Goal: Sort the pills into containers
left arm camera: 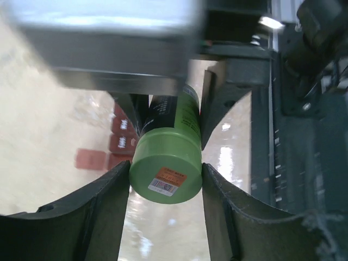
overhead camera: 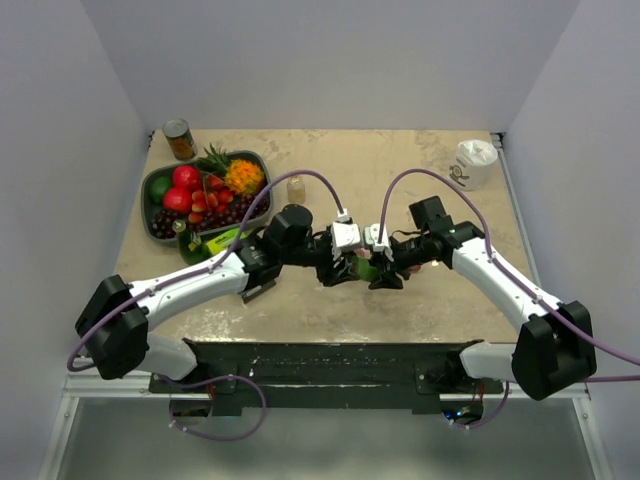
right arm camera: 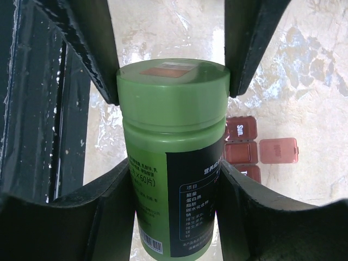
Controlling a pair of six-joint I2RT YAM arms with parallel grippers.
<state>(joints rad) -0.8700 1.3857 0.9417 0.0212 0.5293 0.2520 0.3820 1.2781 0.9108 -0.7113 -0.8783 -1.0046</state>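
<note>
A green pill bottle (overhead camera: 366,268) with a black label hangs above the table between both grippers. My right gripper (right arm camera: 174,166) is shut on the bottle's body (right arm camera: 163,179). My left gripper (left arm camera: 166,168) is shut on its green cap (left arm camera: 166,163), with both fingers touching the cap's sides. Below the bottle lie the containers (right arm camera: 241,148), a red-brown strip of small square compartments. One lid (right arm camera: 278,150) is flipped open to the side. The strip (left arm camera: 122,142) also shows behind the bottle in the left wrist view. No pills show in any view.
A dark oval fruit tray (overhead camera: 158,180) stands at the back left, with a tin can (overhead camera: 180,140) behind it. A small amber bottle (overhead camera: 296,188) stands mid-table. A white cup (overhead camera: 474,162) sits at the back right. A green packet (overhead camera: 222,242) lies by the left arm.
</note>
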